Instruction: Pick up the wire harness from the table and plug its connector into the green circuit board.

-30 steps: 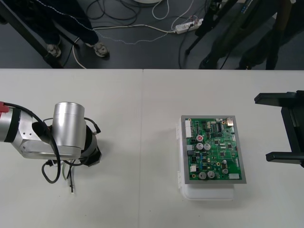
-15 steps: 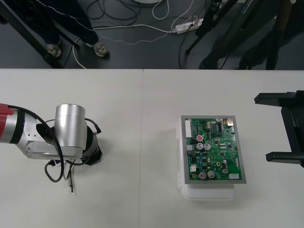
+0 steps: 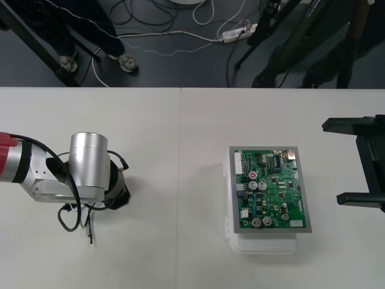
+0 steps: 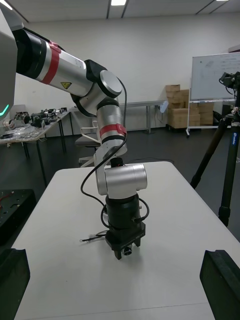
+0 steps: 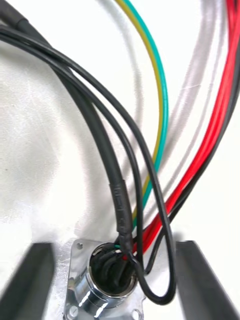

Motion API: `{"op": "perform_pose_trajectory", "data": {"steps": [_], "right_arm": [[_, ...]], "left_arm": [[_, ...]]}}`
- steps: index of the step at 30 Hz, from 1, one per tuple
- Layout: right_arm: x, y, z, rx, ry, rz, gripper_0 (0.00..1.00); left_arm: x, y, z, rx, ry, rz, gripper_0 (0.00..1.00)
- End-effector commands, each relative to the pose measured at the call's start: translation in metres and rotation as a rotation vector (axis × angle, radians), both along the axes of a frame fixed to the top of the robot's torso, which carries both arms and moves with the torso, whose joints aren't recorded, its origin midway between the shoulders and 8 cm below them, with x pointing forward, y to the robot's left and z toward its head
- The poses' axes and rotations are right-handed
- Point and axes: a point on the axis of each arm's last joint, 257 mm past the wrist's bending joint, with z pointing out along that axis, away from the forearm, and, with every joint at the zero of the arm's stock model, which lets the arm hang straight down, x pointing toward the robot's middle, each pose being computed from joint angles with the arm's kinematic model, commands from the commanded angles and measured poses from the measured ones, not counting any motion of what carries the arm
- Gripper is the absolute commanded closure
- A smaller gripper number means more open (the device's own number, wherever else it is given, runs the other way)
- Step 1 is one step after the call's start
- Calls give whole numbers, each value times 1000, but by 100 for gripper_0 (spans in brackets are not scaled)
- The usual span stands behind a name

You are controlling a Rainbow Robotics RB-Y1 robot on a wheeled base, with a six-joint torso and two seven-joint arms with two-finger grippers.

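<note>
- Left tool (image 5: 114, 245) is down on the tabletop (image 3: 180, 150), on the robot's left side, well apart from the green circuit board (image 3: 271, 189).
- Its black fingers (image 5: 35, 280) stand apart, one on each side of the round metal socket (image 5: 107, 282). So the tool is released and straddling, with nothing pinched yet.
- The gap on one side of the flange is plain. On the other side the finger sits so near the flange that I can't rule out a touch.
- The wire harness (image 5: 161, 100) arches up off the tabletop. Its red, black and green wires fan away from the socket, and a black loop curls just beside one finger.
- From above, a thin dark wire trails out from under the arm towards the near edge. Its end may be the plug, but it is too small to call.
- The board sits on its white base (image 3: 264, 244) with nothing plugged into it.
- Right tool (image 3: 334, 161) is parked at its own side, fingers wide apart and holding nothing.
- Step in hand, as I read it: the pick-up, at the point just before the squeeze.
- Next move calls for a close on the socket body without trapping that stray black loop.
- Then comes a straight lift, so the wires hang free before the carry across to the board.
</note>
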Motion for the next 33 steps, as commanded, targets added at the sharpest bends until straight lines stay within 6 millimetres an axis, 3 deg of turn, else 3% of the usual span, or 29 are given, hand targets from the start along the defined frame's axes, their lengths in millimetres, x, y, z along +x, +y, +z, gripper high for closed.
{"op": "perform_pose_trajectory", "data": {"steps": [1, 10, 22, 33], "right_arm": [[-8, 7, 5, 14, -9, 36, 0], [-8, 7, 5, 14, -9, 36, 0], [-8, 7, 5, 14, -9, 36, 0], [-8, 7, 5, 14, -9, 36, 0]], "left_arm": [[-7, -9, -12, 14, 22, -121, 100], [-3, -5, -7, 0, 13, -108, 100], [4, -16, 23, -87, -8, -52, 100], [0, -34, 90, -188, 28, 94, 100]]}}
